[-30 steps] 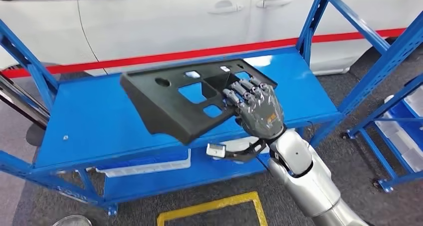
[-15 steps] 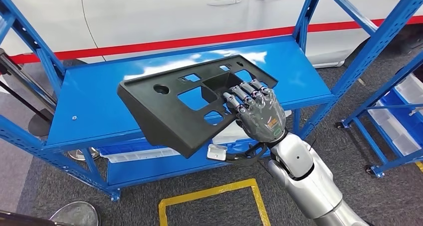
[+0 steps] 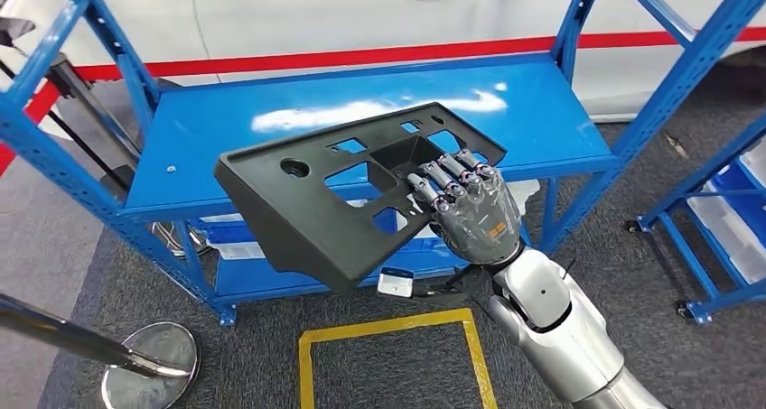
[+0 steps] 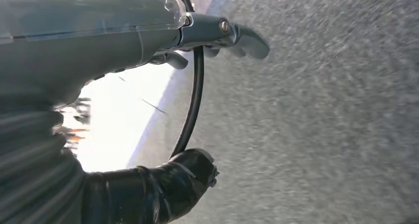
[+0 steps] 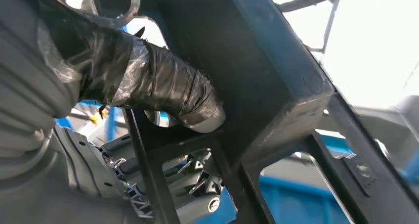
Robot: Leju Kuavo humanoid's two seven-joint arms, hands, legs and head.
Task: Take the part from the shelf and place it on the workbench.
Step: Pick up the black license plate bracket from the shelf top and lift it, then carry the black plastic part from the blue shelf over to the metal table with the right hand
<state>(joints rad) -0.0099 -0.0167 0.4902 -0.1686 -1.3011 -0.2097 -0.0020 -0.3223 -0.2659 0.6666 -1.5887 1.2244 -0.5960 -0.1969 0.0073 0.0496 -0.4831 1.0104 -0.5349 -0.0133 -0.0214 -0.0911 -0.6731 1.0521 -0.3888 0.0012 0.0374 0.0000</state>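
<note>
One part in play: a black plastic panel (image 3: 348, 206) with several cut-outs. Head view: the right hand (image 3: 470, 212) grips the panel at its right-hand end, fingers hooked over the top face into an opening. The panel is in the air, tilted, in front of the blue shelf (image 3: 208, 156) and apart from its top deck. Judgement: the pick from the shelf is done; the carry and the set-down are left. No workbench is visible, so the remaining distance can't be judged. A yellow floor marking (image 3: 388, 332) lies below the panel; a white car (image 3: 316, 12) stands behind the shelf; a stanchion base (image 3: 149, 364) stands at the lower left.

Left wrist view: the left hand (image 4: 217, 36) hangs over grey carpet (image 4: 321, 110), fingers partly curled, nothing in them. Frame blurred; whether the fingers are apart or together I cannot tell.

Right wrist view: the taped thumb (image 5: 168, 93) presses a rib on the panel's underside, so the panel is clamped between thumb below and fingers above.
</note>
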